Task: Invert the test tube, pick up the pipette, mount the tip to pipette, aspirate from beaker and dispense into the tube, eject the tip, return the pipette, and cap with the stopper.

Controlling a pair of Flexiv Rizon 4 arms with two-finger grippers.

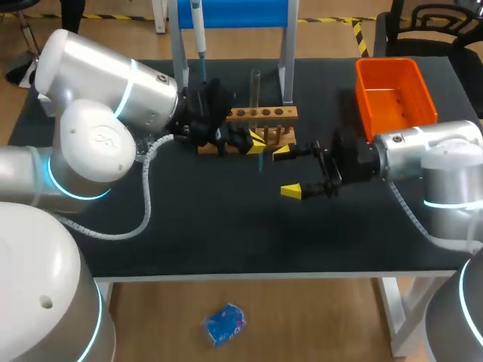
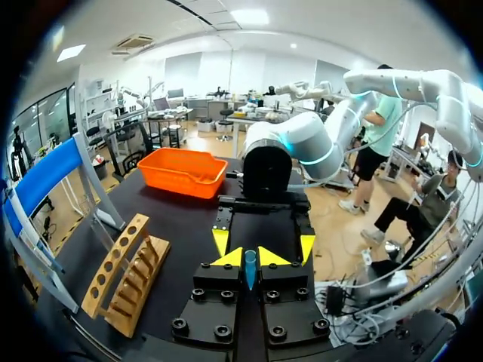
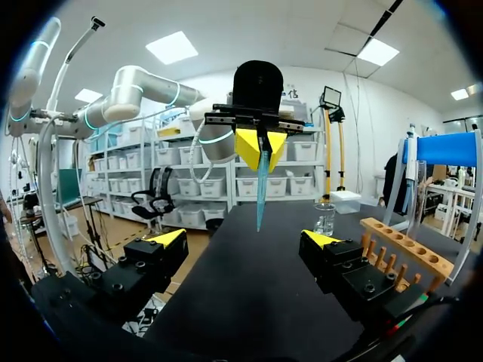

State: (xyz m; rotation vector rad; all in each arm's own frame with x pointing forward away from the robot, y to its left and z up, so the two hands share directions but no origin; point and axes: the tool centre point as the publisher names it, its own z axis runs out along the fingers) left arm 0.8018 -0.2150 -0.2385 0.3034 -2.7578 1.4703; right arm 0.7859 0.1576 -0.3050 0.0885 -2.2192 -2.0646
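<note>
Lab counter, mid-task: the left tool (image 1: 253,143), clenched on a blue pipette tip (image 2: 250,270), hangs just beside the wooden rack (image 1: 260,115) near the middle of the counter's (image 1: 226,241) far edge, with the tip pointing down. Facing it from the right side, the right tool (image 1: 287,171) is released. Its yellow fingers (image 3: 167,237) are spread wide and touch nothing. Both tools are well in from the near and left edges, over dark matte surface. An orange bin (image 1: 395,92) sits in the far right corner. A test tube (image 1: 255,84) stands upright in the rack, and the pipette (image 1: 200,38) hangs on the blue stand (image 1: 234,13) at the far edge. Only the right wrist view shows the glass beaker (image 3: 324,219), on the counter near the rack's end. Both wrist views show the tip pinched between both fingers.
</note>
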